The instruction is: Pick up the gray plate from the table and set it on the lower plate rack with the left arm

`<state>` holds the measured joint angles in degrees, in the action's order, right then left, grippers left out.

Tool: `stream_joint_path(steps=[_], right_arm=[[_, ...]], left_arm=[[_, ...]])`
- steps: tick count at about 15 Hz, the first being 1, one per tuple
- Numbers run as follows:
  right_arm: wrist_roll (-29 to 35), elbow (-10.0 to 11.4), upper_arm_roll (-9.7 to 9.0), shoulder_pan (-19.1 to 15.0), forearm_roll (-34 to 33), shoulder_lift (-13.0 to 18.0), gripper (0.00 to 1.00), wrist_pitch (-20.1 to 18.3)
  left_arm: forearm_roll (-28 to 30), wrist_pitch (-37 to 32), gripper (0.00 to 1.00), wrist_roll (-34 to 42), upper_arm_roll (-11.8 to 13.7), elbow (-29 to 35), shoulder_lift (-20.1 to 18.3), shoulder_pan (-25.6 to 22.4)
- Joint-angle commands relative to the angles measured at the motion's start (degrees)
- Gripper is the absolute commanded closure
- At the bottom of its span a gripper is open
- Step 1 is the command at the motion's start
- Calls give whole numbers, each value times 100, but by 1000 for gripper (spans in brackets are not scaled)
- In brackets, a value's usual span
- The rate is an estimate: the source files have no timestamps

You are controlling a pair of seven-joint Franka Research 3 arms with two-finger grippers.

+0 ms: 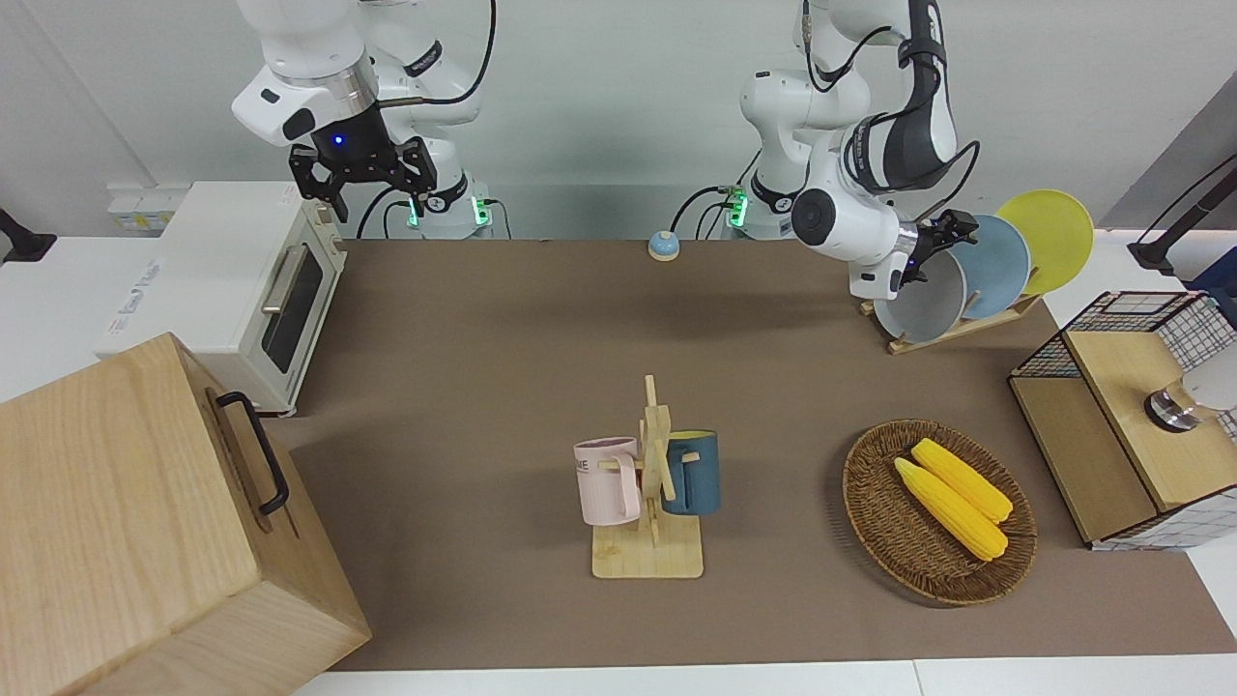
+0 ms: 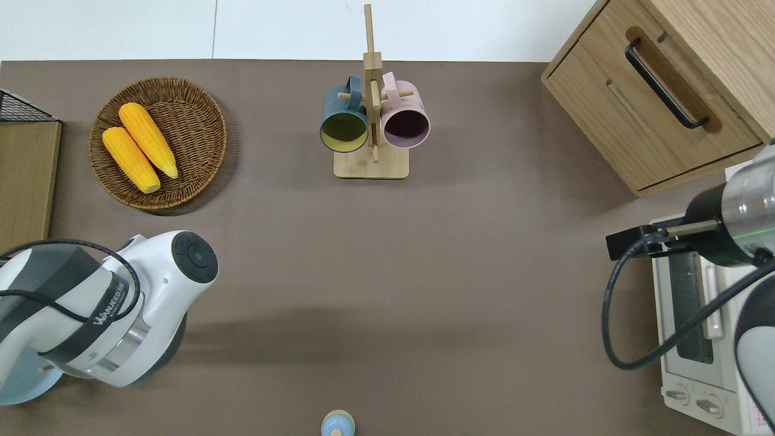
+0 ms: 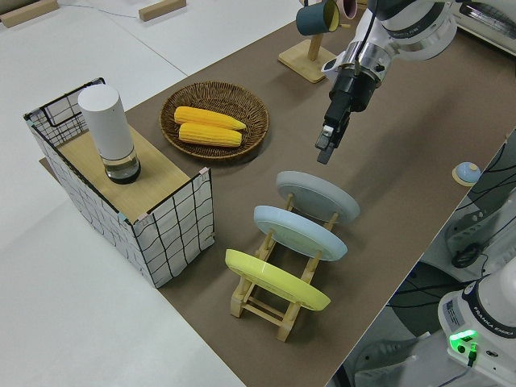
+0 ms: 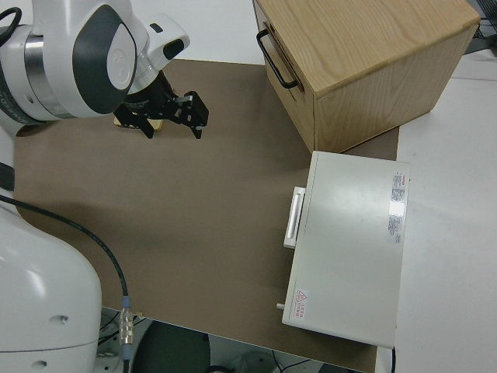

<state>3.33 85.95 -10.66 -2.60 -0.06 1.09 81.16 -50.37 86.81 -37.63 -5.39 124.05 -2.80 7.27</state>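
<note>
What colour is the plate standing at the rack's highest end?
Yellow plate; the left side view shows it best.

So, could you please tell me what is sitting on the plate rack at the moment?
The lower plate rack holds three plates in slots: yellow plate, blue plate and gray plate. Their lower edges are covered.

Plain pale grey-white wall [image 1: 618, 87] runs along the robots' end of the room, lit evenly w/ no hard shadows. A white strip of sockets or trunking [image 1: 140, 208] sits low on that wall toward the right arm's end. White surfaces [image 1: 58, 290] flank the brown mat at both ends and along the edge farthest from the robots [image 2: 290, 27], where a thin seam splits the white panels. In the left side view, white surface [image 3: 121, 339] spreads wide, w/ two light wooden blocks [image 3: 161, 10] lying at its top edge. No windows visible.
</note>
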Motion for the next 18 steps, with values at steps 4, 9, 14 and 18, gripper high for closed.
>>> stream_joint_path(steps=[4,9,14,18], right_arm=[[1,-35,-33,-56,59,14,11,-83],[1,-35,-33,-56,59,14,13,-83],[1,-35,-33,-56,59,14,13,-83],[1,-35,-33,-56,59,14,11,-83]], left_arm=[[1553,-112,7,554,12,-1399,43,38],[2793,-112,7,1011,91,-2068,26,2],[4164,-112,7,1802,135,-2832,-18,-129],[5035,-112,11,2469,161,-3106,-36,-331]])
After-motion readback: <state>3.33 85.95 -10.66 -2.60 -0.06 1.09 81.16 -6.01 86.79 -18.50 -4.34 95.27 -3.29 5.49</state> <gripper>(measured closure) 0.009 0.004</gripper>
